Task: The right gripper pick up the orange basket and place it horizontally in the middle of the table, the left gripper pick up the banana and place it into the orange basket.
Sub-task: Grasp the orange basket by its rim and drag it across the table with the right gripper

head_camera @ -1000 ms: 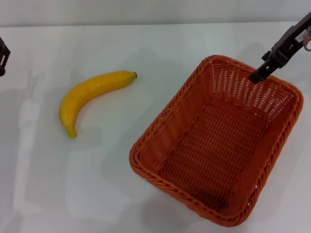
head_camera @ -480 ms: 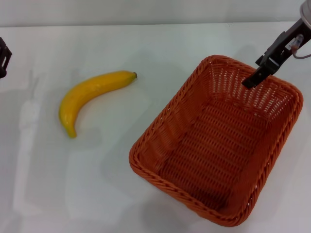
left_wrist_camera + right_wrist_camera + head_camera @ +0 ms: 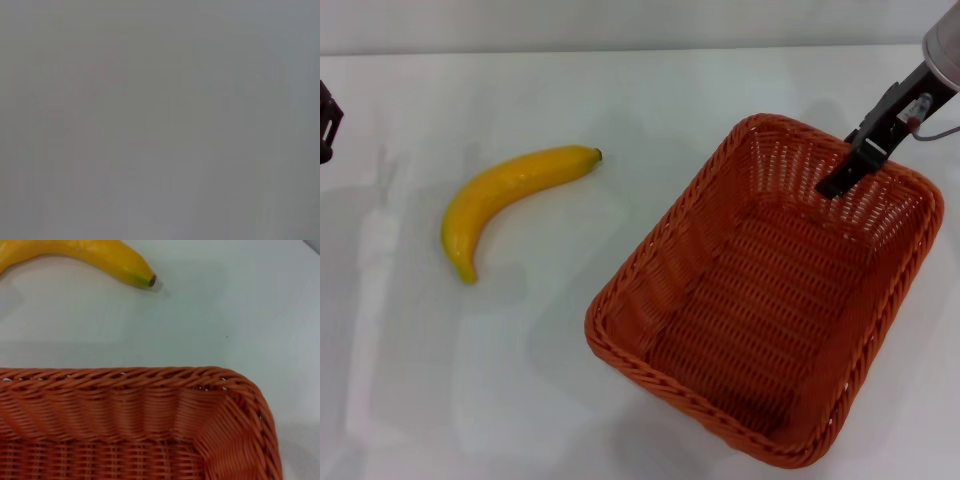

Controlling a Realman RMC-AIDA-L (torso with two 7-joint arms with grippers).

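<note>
The orange basket (image 3: 658,262) lies at an angle on the right half of the white table (image 3: 520,380), open side up and empty. My right gripper (image 3: 833,182) comes in from the upper right and dips just inside the basket's far rim. The right wrist view shows that rim and a corner of the basket (image 3: 125,405) close up. The banana (image 3: 505,190) lies on the table to the left of the basket, dark tip toward the back; its tip end (image 3: 125,267) shows beyond the rim. My left gripper (image 3: 326,118) sits at the far left edge, away from the banana.
The left wrist view shows only a plain grey blur. Bare tabletop stretches between the banana and the basket and along the front left. The table's far edge runs along the back.
My right gripper has moved down and slightly left, from above the far rim to just inside it. The basket, banana and left arm have not shifted.
</note>
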